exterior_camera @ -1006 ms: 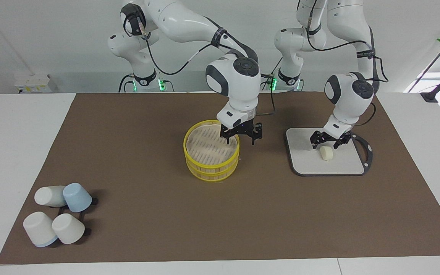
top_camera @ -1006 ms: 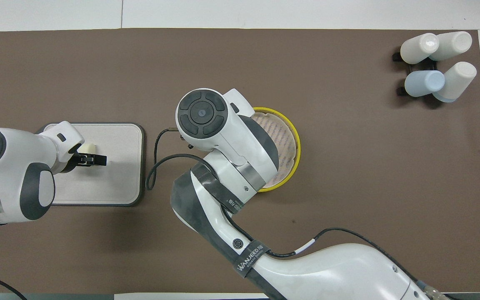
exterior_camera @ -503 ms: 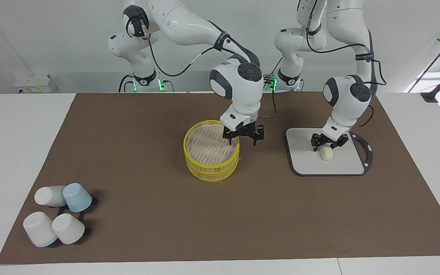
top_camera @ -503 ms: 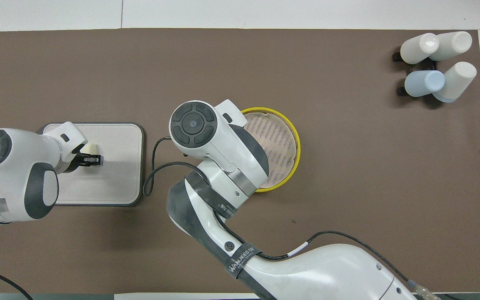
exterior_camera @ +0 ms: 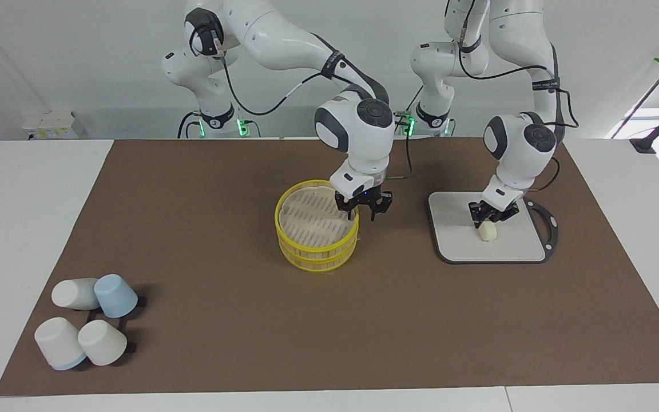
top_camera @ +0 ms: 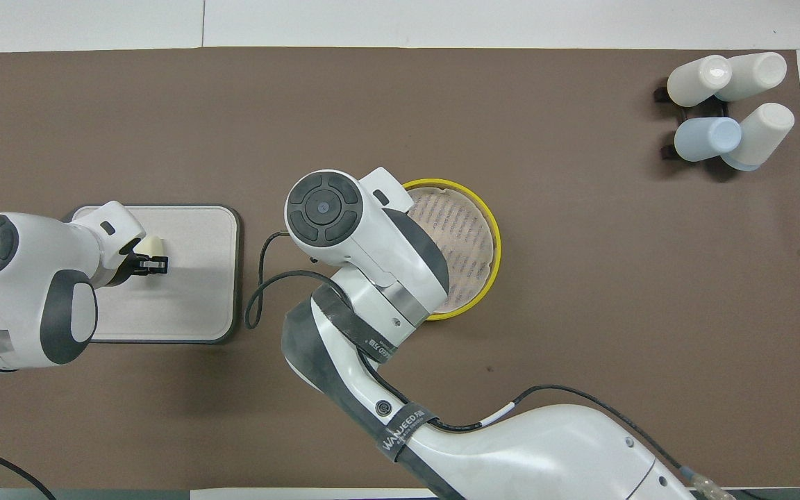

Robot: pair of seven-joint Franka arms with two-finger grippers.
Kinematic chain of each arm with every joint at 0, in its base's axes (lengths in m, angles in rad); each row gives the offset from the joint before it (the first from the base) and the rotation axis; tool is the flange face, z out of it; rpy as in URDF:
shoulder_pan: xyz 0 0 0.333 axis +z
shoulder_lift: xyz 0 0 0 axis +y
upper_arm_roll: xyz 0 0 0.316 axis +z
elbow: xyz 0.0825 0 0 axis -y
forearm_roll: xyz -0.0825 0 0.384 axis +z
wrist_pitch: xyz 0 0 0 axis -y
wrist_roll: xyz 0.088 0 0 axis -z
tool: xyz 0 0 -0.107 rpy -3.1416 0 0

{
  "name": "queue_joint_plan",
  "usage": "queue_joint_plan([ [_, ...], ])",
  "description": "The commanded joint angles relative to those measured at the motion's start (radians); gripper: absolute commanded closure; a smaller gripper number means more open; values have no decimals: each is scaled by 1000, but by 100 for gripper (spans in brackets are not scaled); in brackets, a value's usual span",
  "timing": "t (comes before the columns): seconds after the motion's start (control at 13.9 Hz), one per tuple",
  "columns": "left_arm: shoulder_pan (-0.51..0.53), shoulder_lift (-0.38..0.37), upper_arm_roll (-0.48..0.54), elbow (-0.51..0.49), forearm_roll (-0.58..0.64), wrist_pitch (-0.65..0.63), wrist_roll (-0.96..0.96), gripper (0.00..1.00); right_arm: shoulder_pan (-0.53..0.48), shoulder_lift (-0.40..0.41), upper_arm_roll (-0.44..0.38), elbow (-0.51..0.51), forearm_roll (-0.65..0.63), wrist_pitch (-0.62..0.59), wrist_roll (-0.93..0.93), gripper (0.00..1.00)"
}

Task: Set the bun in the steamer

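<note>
The small cream-white, soft-looking cylindrical bun (exterior_camera: 488, 231) lies on the grey square board with a dark rim (exterior_camera: 455, 240), toward the left arm's end of the table, so the placing is not yet done: the bun has to be lifted, carried across and set into the round yellow-rimmed steamer basket with yellow sides (exterior_camera: 317, 233), which stands at mid-table. In the overhead view the bun (top_camera: 153, 246) sits at about nine o'clock from the steamer (top_camera: 487, 267), with bare brown mat between the board and the basket. The left gripper (exterior_camera: 490, 216) is low over the bun, its fingers drawn in close about the bun's top; whether they already pinch it I cannot tell. The right gripper (exterior_camera: 363, 209) hangs at the steamer's rim on the side toward the left arm, one finger inside the rim and one outside, claw apart around the wall; it seems to be steadying or about to grasp the basket. The bun looks to lie on its side, its short long axis running roughly from two o'clock to eight o'clock in the facing view, though it is so stubby that this is a judgement. Four pale cups (exterior_camera: 86, 328) rest close together, near the right arm's end.
</note>
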Motion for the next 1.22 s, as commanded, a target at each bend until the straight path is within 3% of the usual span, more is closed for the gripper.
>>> queue_joint_plan([
  [0.0, 2, 6, -2, 22, -3, 2, 7, 69, -20, -9, 1, -5, -14, 8, -52, 100],
  [0.14, -1, 4, -2, 57, -22, -35, 5, 69, -40, -3, 0, 13, -36, -9, -74, 100],
  [0.36, -5, 6, -2, 163, -42, -177, 1, 71, -126, 1, 3, 124, -28, -78, -175, 100],
  [0.72, -47, 10, -4, 336, -103, -368, -57, 73, -298, -55, 1, 133, -33, -109, -439, 100],
  [1.15, -309, 93, -4, 599, -103, -491, -480, 73, -465, -105, 6, 122, -11, -219, -540, 100],
])
